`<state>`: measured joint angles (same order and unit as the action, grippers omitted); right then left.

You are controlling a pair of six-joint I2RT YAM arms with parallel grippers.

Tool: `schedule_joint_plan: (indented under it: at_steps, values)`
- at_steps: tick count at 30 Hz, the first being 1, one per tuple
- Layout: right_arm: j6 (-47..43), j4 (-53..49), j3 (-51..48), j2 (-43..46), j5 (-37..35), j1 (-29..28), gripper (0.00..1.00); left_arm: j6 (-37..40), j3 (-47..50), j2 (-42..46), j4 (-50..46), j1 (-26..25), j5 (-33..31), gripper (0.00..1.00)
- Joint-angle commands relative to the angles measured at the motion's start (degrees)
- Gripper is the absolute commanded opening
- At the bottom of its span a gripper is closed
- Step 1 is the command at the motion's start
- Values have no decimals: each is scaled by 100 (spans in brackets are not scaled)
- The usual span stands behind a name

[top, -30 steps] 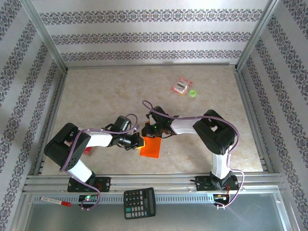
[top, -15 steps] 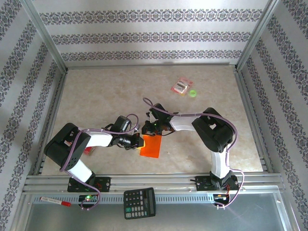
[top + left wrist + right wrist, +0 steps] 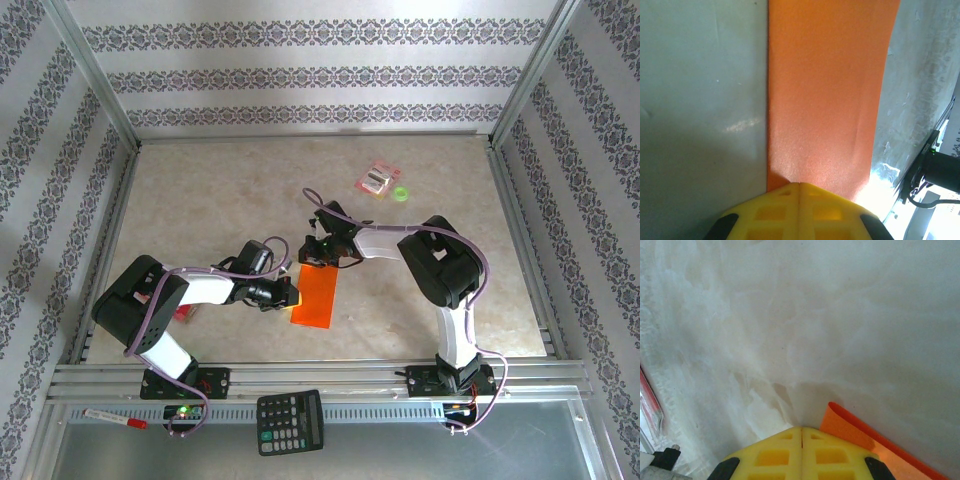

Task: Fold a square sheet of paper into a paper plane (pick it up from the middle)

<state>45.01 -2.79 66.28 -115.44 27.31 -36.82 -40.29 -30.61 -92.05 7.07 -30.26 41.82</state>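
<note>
One left tool [image 3: 799,184], one right tool [image 3: 801,428] (each with fingers together); one folded orange sheet [image 3: 317,297]; one calculator [image 3: 290,421]

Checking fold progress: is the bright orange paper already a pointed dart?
No, the bright orange sheet of paper is a blunt-ended rectangle with no point in the top view.

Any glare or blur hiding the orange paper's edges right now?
Left wrist: orange paper sharp, but blown-out glare on the table by its near right corner. Right wrist: table pale, washed out; the paper's lifted edge reads clearly. Top external: even light, crisp.
</note>
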Motion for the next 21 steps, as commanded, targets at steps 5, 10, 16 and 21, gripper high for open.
schedule_joint_plan:
  at_steps: [5, 10, 16, 21]
  values:
    - [-133, -164, 412, -387, -885, 357, 0, 255, 389, -366, -1508, 33, -642, 0]
    - [-134, -274, 597, -503, -912, 463, 0, 259, 391, -375, -1513, 27, -648, 0]
    - [-92, -313, 775, -624, -867, 644, 0, 246, 401, -367, -1502, 35, -639, 0]
    - [-172, -419, 1047, -691, -745, 843, 0, 212, 396, -323, -1490, 22, -637, 0]
